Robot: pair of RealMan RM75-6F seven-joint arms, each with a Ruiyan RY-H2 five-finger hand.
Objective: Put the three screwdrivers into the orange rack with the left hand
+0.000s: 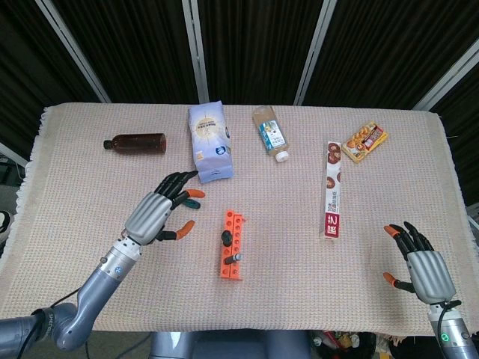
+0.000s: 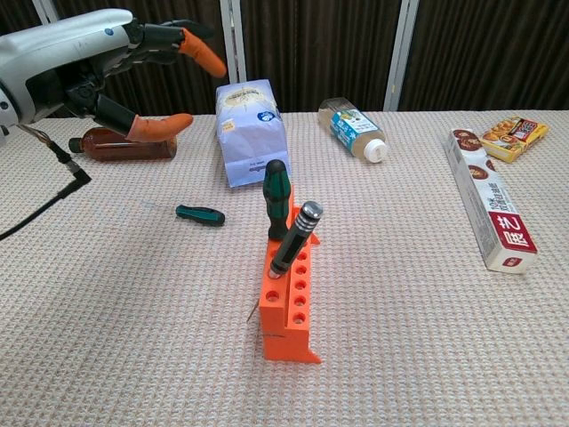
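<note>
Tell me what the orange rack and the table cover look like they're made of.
The orange rack looks like molded or printed plastic: uniform bright color, matte faces, crisp round holes. The table cover looks like a woven fabric mat, beige and dull, with a ribbed weave and a fringed edge visible in the head view. Neither can be confirmed from pictures alone.

An orange rack (image 2: pixel 289 307) with a row of round holes is seen standing on the woven table cover. Two screwdrivers are held in it: a green-and-black-handled one (image 2: pixel 276 197) is set nearly upright near the middle, and a black one with a silver cap (image 2: pixel 297 237) is tilted just in front of it. A third, green-handled screwdriver (image 2: pixel 200 214) is found lying flat to the rack's left, apart from it.
</note>
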